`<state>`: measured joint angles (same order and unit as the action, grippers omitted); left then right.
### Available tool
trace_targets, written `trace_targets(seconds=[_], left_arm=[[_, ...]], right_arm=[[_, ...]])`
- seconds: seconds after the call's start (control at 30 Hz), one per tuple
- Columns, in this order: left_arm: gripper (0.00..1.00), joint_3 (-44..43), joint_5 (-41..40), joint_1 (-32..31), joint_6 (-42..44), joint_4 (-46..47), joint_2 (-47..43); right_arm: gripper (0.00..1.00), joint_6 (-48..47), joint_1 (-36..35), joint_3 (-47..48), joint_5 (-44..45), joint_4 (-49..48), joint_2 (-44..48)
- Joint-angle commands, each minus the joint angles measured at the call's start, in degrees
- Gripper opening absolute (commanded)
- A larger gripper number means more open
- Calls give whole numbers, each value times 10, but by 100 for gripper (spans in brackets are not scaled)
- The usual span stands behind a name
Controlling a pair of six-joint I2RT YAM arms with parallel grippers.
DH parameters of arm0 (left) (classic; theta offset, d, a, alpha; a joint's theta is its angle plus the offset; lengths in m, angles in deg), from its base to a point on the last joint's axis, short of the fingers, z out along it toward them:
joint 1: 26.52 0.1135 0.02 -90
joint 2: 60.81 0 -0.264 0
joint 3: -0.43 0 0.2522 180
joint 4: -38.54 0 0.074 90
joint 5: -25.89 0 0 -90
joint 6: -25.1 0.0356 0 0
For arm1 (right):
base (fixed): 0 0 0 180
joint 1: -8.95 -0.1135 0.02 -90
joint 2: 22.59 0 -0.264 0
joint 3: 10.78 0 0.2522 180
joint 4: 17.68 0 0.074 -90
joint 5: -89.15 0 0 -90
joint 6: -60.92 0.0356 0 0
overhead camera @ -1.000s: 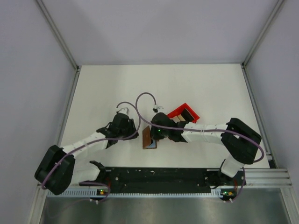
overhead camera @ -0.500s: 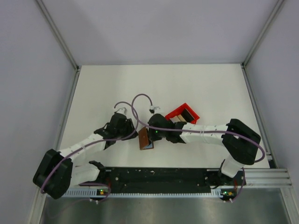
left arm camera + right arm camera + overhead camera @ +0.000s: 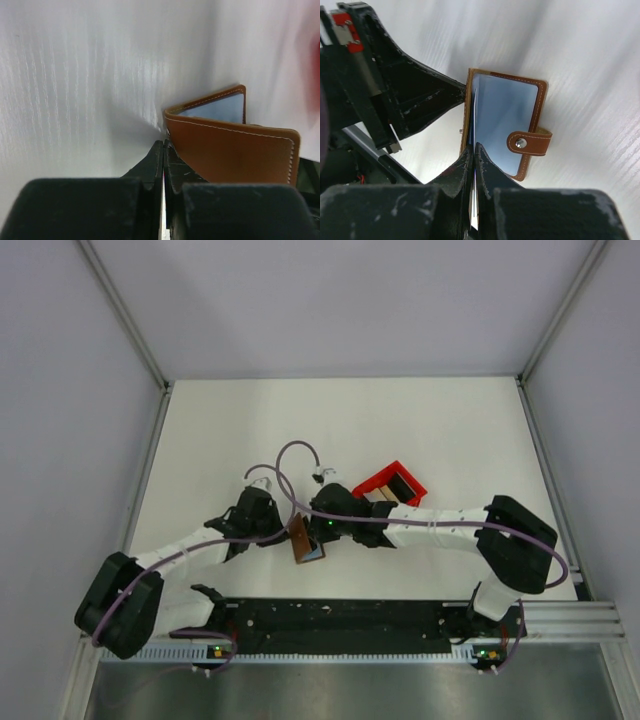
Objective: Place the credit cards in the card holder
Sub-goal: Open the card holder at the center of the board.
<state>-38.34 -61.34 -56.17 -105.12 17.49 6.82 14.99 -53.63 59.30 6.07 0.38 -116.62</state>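
Both arms met at the middle of the table (image 3: pixel 420 420), and the card holder (image 3: pixel 507 120) stood between them, up on its edge and fanned open like a book, brown leather outside, blue-grey pocket inside, its snap tab (image 3: pixel 529 143) hanging off the far cover. The right gripper (image 3: pixel 474 150) was pinched tight on a card, seen edge-on from its wrist camera as a thin line running into the fold. The left gripper (image 3: pixel 163 146) was squeezed fully closed too, its tips pressed right up against the folded spine; whether they had caught any leather there, I could not tell from these angles. Behind the right arm, well apart from the holder, the red bin (image 3: pixel 372 483) sat with the other credit cards (image 3: pixel 397 487) inside, dark and tan ones showing.
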Motion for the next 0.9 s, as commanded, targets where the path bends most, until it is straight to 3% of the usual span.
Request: trace_targets(seconds=[0.0, 0.4, 0.77, 0.87], left_arm=[[0, 15, 5, 3, -3, 29, 11], [0, 46, 80, 2, -43, 148, 63], [0, 23, 36, 2, -20, 92, 55], [5, 17, 29, 2, -19, 88, 58]], right_arm=[[0, -2, -11, 20, -22, -39, 3], [0, 9, -16, 20, -38, -55, -15], [0, 18, -15, 31, 13, -4, -69], [0, 17, -16, 48, 16, 9, -86]])
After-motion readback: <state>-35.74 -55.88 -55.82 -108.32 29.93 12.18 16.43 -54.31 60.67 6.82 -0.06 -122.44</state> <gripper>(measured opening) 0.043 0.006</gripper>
